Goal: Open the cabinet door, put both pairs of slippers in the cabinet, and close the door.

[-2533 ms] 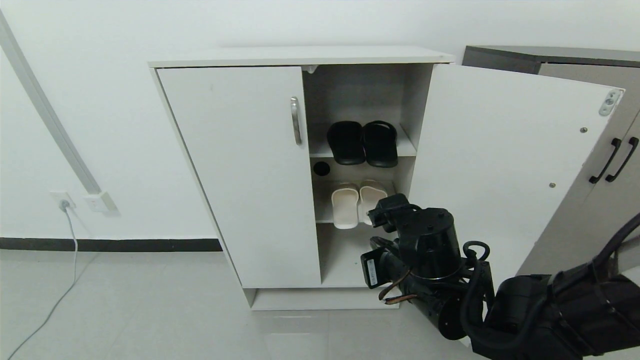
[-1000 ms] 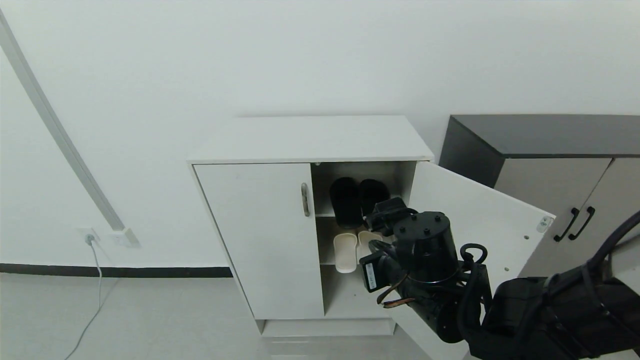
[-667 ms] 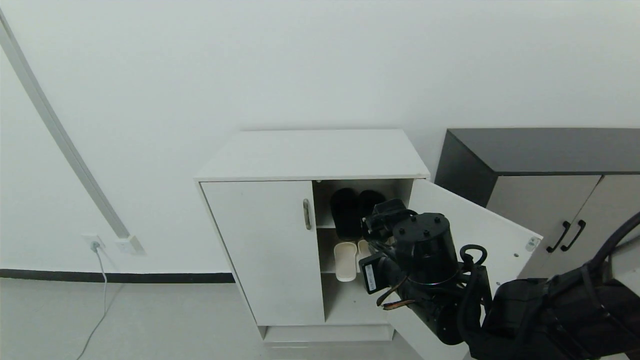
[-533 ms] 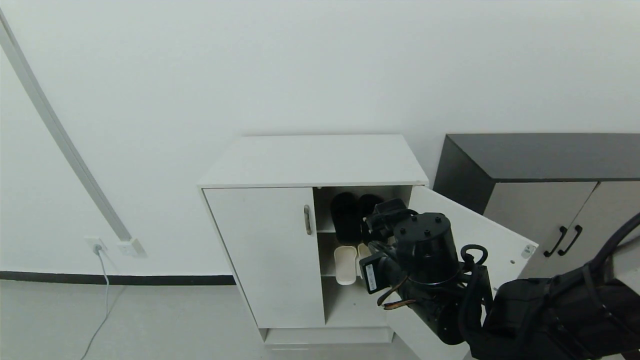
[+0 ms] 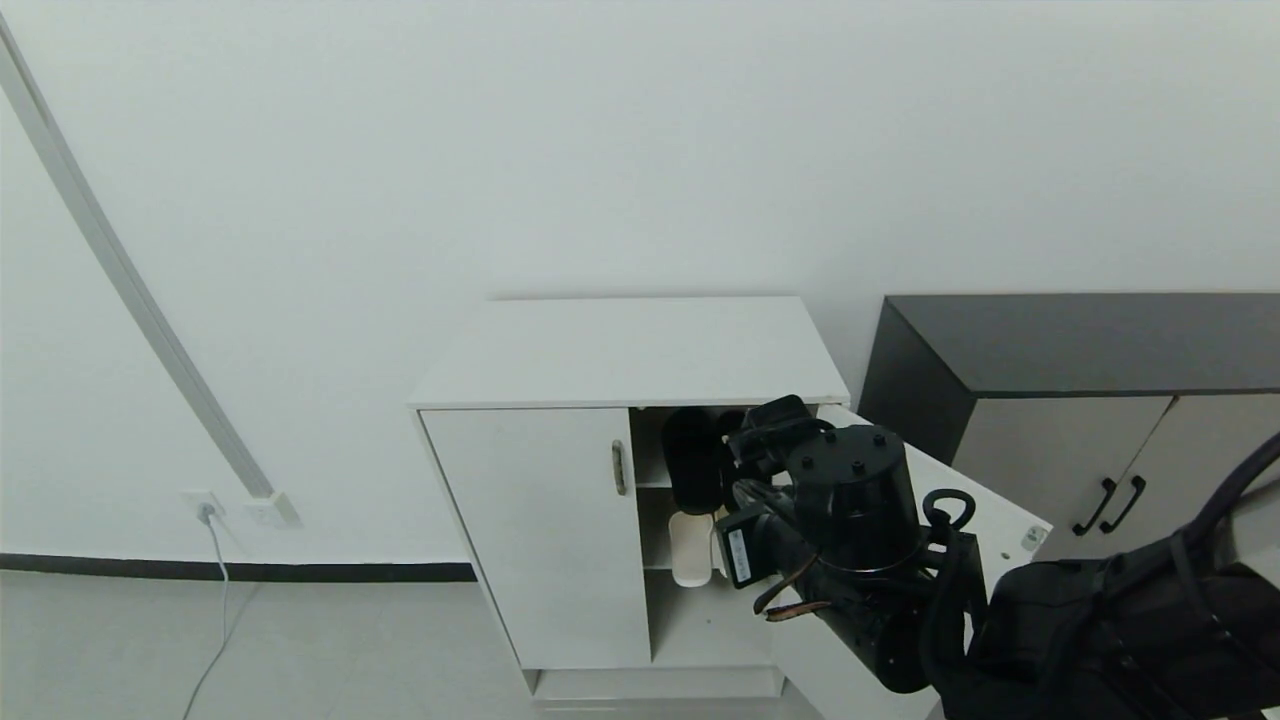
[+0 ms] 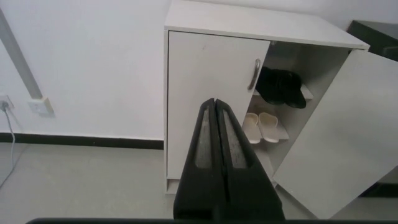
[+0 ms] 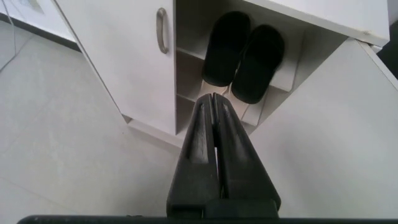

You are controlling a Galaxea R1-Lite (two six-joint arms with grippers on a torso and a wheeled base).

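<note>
Starting at the left, the wall socket (image 5: pixel 205 505) and its cable sit well clear of the work. My left gripper (image 6: pixel 215 106) hangs back from the cabinet (image 5: pixel 630 350). Its two fingers are pressed flat together with nothing between them, and they point at the left door (image 5: pixel 540 530). That door is closed, with its handle (image 5: pixel 619 467) at the inner edge.

Past that edge, the open half shows both pairs already inside. The black slippers (image 7: pixel 242 56) lie side by side on the upper shelf, and the cream slippers (image 6: pixel 261 126) on the shelf below. My right gripper (image 7: pixel 213 99) is also pinched together and empty, held in front of the opening and aimed at the black pair. To its right, the right door (image 5: pixel 1000 515) stands swung out toward me, with the dark-topped cabinet (image 5: pixel 1080 340) beyond it.

I judge the loading done, with only the closing left. Next I need to draw the right arm out from between door and opening. Then I get round to the door's outer face or free edge and push it in a steady arc until it meets the frame. First I'd check that no slipper heel juts past its shelf.
</note>
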